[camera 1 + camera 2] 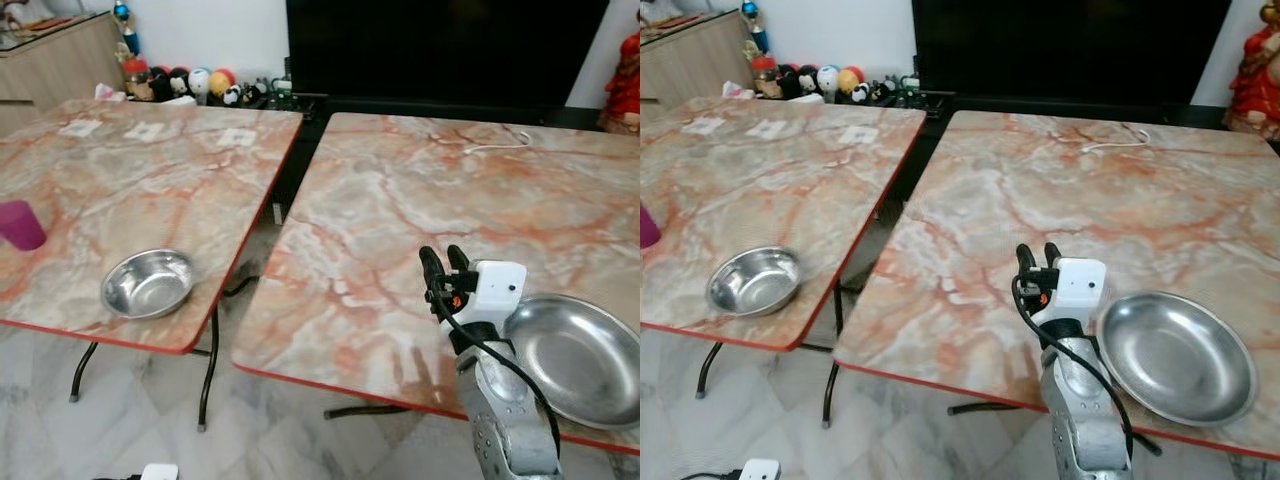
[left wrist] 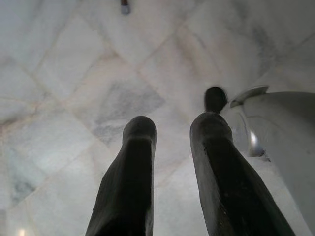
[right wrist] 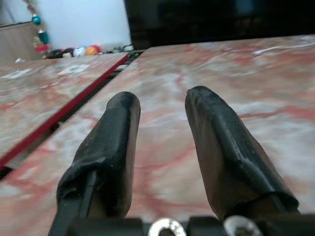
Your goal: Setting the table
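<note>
two marble worktops stood apart as the right tool, fingers parted and empty, hovered just beside the steel plate near the edge, where a careless nudge could have tipped it off; the left tool hung parted over the floor.

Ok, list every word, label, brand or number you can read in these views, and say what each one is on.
No text can be read.
Three white paper slips on the left table: too small and blurred to tell if printed.
Round figurines on the floor by the wall: any markings are too small to read.
Steel bowl, steel plate, pink cup, right hand and its white housing: no lettering visible.
</note>
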Motion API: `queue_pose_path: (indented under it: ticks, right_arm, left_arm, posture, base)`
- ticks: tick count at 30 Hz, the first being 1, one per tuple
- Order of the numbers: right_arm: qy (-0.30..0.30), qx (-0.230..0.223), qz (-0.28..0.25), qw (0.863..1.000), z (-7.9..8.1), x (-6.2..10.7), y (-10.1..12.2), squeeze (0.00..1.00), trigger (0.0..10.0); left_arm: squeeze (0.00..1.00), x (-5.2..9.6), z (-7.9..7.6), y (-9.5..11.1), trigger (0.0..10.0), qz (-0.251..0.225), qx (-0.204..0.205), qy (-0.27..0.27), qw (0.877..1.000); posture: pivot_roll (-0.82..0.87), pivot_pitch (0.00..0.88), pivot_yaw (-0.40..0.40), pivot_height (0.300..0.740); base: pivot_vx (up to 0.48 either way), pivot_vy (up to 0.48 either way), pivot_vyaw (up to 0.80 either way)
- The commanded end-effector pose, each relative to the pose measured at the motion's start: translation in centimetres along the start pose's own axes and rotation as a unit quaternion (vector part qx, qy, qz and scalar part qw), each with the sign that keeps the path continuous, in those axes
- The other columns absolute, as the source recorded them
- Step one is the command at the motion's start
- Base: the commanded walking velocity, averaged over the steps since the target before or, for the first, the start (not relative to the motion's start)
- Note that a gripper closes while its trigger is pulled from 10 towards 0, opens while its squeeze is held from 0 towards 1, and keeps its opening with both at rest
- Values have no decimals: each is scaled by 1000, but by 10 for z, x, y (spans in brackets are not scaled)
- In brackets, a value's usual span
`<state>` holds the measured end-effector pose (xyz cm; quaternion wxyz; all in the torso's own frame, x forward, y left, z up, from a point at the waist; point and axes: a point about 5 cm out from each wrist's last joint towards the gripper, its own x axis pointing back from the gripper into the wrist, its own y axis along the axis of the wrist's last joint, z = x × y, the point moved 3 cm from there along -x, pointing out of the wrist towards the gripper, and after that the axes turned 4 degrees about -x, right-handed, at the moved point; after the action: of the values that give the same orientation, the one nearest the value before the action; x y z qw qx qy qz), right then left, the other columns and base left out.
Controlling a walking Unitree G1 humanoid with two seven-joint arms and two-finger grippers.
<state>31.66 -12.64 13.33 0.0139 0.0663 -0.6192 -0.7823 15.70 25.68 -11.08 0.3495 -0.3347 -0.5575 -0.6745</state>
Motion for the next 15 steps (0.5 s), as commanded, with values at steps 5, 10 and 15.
queue_pose_path:
  ticks: [5, 10, 15]
  right_arm:
    - [-12, 4, -5, 1000, -4, -1, 2, 0, 10000]
    - [-12, 2, -6, 1000, -3, -3, 2, 0, 10000]
    - [-13, 1, -6, 1000, -2, -4, 2, 0, 10000]
  left_arm:
    - [0, 0, 2, 0, 10000, 2, 2, 2, 1000]
    - [0, 0, 2, 1, 10000, 1, 2, 2, 1000]
    - [0, 0, 2, 2, 10000, 0, 3, 4, 1000]
  posture:
    - [-99, 20, 33, 740]
    - [-95, 23, 35, 740]
    - [-92, 25, 36, 740]
  base:
    - [0, 480, 0]
    - [0, 480, 0]
    - [0, 480, 0]
